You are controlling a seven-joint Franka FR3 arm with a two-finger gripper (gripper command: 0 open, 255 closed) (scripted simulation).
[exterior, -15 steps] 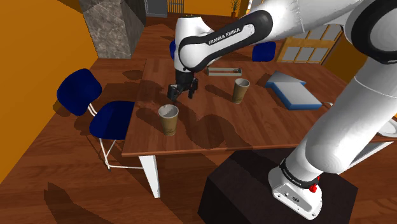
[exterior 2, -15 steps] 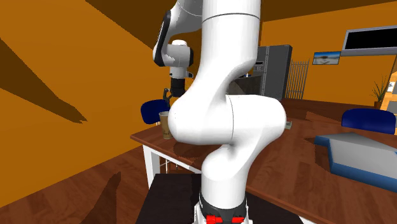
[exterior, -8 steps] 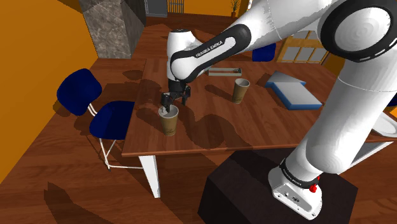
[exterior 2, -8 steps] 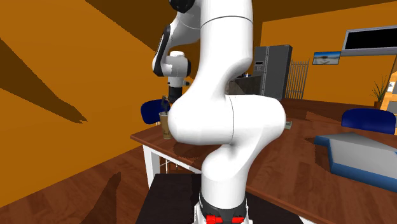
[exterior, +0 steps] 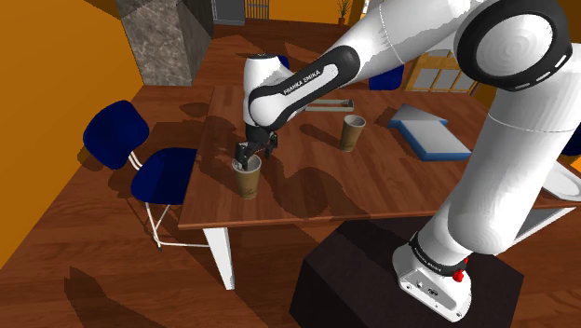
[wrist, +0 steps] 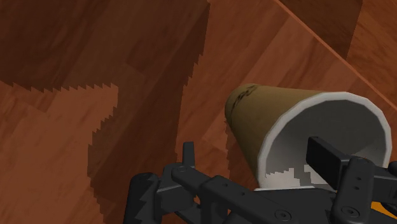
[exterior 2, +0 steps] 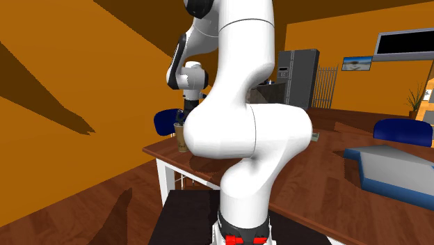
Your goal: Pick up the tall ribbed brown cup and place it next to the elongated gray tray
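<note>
The brown cup [exterior: 248, 180] is seen upright near the table's [exterior: 307, 191] front edge, close to the corner at the shoulder view's left, with bare wood around it. The fingers [wrist: 327, 159] are held apart at its rim, one inside the white mouth, nothing gripped. A second cup [exterior: 352, 132] is set well apart, with the gray tray [exterior: 329, 104] just beyond. A blue chair [exterior: 163, 172] is drawn up at the table's side. Orange walls are seen behind.

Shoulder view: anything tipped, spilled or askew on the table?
Nothing stands out. The near brown cup and the far brown cup stand upright; the gray tray lies flat. The open gripper straddles the near cup's rim, one finger inside.
</note>
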